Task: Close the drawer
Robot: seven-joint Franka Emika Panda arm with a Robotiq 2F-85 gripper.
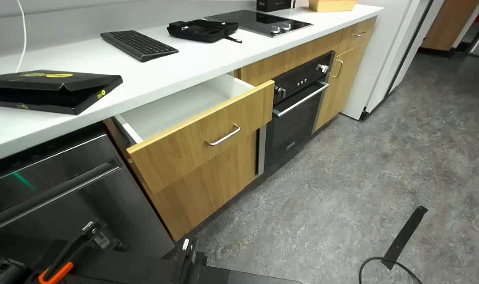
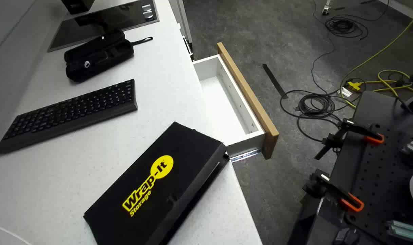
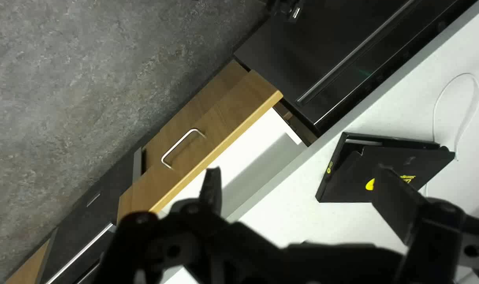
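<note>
The drawer (image 1: 180,154) is pulled out from under the white counter, with its oak front, silver bar handle (image 1: 225,136) and white inner box showing. In an exterior view from above, the drawer (image 2: 248,97) stands open and the inside I can see is bare. In the wrist view the drawer (image 3: 227,114) and its handle (image 3: 180,146) lie left of centre. My gripper (image 3: 298,169) shows only in the wrist view. Its two black fingers are wide apart with nothing between them. The left finger overlaps the drawer box in the picture; I see no contact.
A black Wrap-It box (image 2: 155,183) lies at the counter edge (image 2: 240,190) near the drawer. A keyboard (image 1: 138,44), a black case (image 1: 202,29) and a cooktop (image 1: 259,21) are farther along. An oven (image 1: 298,98) and a dark appliance (image 1: 66,189) flank the drawer. Clamps (image 2: 352,200) sit on the robot's table.
</note>
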